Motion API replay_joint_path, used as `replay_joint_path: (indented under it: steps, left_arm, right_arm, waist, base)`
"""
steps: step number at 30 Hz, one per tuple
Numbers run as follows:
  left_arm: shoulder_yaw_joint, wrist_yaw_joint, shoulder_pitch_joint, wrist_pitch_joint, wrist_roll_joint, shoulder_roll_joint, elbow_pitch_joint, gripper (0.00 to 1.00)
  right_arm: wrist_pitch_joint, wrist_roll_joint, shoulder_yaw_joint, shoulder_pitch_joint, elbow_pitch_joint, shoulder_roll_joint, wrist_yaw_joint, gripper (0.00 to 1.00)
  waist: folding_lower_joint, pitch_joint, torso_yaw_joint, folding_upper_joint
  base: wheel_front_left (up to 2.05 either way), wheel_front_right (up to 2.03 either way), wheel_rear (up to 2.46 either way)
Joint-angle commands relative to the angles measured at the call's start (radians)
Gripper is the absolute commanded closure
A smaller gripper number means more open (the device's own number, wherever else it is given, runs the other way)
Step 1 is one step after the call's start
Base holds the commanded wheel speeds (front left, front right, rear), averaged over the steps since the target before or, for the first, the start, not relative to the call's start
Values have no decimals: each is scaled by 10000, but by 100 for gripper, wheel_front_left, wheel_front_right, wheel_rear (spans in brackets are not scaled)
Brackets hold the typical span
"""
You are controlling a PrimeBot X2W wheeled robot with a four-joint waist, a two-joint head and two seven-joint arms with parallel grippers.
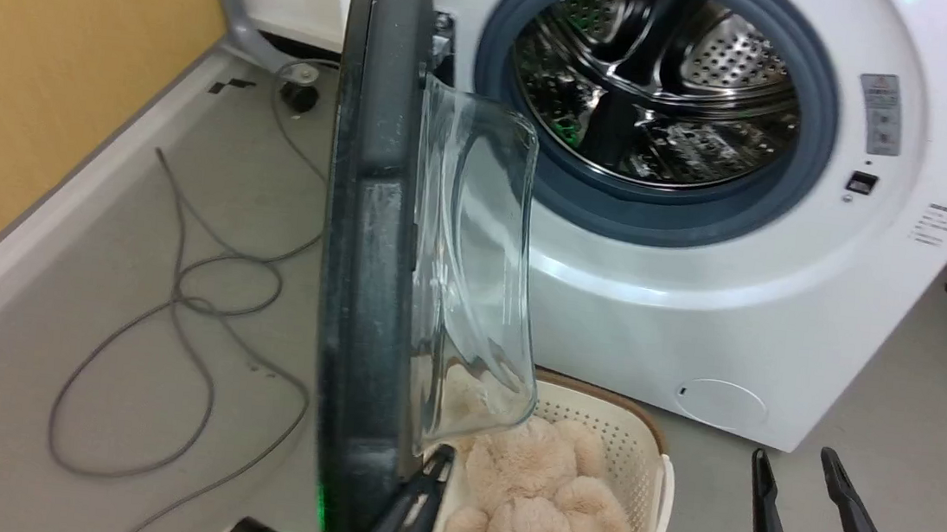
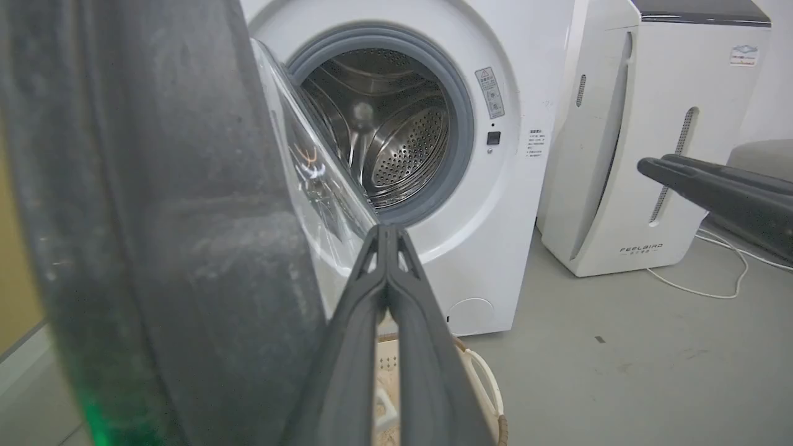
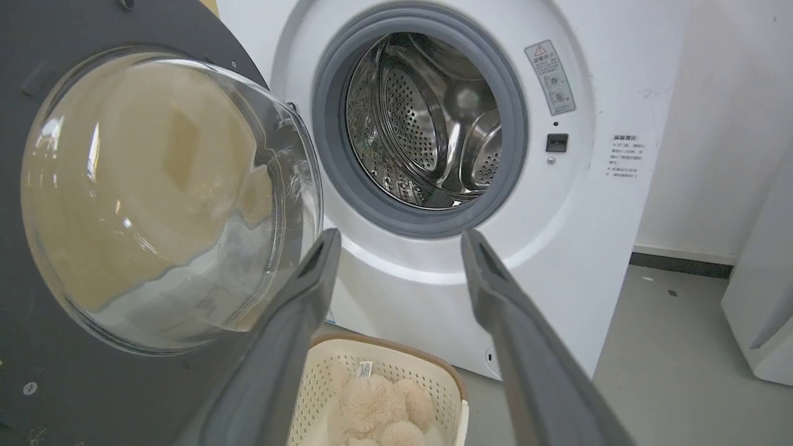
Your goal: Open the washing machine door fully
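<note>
The left tool, fingers pressed together on nothing, lies by the 6 o'clock rim of the door; the right tool gapes wide. The door, half-open at 9 o'clock of the drum, looks heavy and stiff, so push its dark inner rim, not the fragile glass.

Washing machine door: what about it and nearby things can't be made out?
- Head view: washing machine door stands edge-on, hiding its outer face.
- Head view: left gripper beside its rim; contact unclear.
- Head view: basket partly behind the door, cut by the bottom edge.
- Head view: warning label print too small.
</note>
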Motion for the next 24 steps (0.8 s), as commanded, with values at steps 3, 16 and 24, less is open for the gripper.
replay_joint_path:
  steps: [3, 16, 24]
  left_arm:
    - [340, 236, 240, -42, -9, 180, -181, 100]
    - [2481, 1127, 456, -42, -596, 924, -339, 100]
    - [3836, 1607, 309, -42, -1029, 960, -148, 100]
  right_arm:
    - [-44, 15, 7, 106, -66, 36, 8, 0]
    - [-44, -138, 58, -41, -131, 36, 8, 0]
    - [-44, -342, -44, -235, -178, 36, 8, 0]
  waist:
    - [0, 89, 267, 0]
    - [0, 569, 604, 0]
    - [0, 1012, 487, 0]
  base:
    - [0, 0, 0]
    - [0, 0, 0]
    - [0, 0, 0]
